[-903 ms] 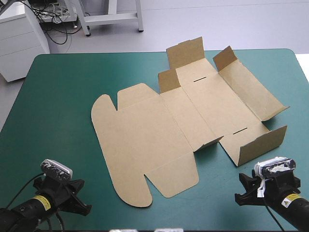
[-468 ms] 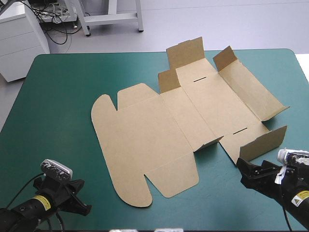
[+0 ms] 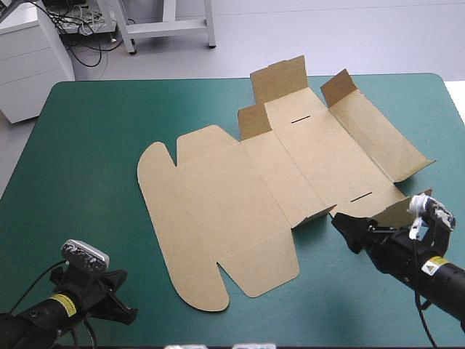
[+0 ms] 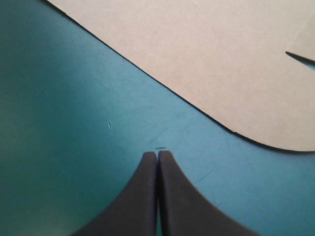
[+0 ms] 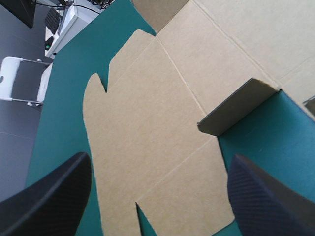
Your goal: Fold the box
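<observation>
Beyond the far edge of the table with the teal-green cover (image 3: 94, 145) runs a smooth, pale grey floor (image 3: 349, 36), evenly lit. A white cabinet of drawers (image 3: 29, 65) stands off the far left corner. Beside it is a light grey metal frame (image 3: 167, 29), with tangled black cables (image 3: 81, 29) between them.

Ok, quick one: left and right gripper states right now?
Left gripper: jaws shut, holding nothing, over the teal-green cover just short of the box.
Right gripper: jaws open, holding nothing, box ahead of it.
</observation>
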Tool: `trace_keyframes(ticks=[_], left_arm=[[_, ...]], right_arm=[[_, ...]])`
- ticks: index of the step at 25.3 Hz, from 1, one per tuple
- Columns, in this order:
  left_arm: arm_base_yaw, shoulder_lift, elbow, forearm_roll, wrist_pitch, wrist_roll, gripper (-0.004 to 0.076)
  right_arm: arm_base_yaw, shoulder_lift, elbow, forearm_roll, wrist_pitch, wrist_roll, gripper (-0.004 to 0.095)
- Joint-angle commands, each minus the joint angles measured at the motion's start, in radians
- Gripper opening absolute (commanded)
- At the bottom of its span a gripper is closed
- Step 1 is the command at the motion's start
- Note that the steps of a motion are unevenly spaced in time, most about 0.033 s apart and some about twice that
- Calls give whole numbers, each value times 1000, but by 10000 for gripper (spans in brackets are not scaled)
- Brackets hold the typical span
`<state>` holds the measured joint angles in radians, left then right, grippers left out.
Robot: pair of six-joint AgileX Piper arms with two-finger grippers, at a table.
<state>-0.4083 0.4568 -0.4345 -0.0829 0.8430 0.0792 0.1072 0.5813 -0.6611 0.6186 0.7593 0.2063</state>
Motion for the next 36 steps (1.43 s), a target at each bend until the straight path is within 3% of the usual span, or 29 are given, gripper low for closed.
trace_keyframes(ticks=[1,11,19,27,36], left_arm=[[-5,9,-25,-7,-56,-7,-32],[-5,9,-25,-9,-56,-1,-32],[-5,9,-25,-9,-56,1,-32],[-5,9,-25,-9,-56,-1,-32],[-5,9,-25,-8,-56,-1,-32]], right_arm=[[3,79,-33,137,-82,-11,707],[3,336,-33,186,-106,-11,707],[3,576,-33,303,-135,-108,670],[3,661,-33,336,-234,-108,669],[3,668,-33,425,-177,-198,599]])
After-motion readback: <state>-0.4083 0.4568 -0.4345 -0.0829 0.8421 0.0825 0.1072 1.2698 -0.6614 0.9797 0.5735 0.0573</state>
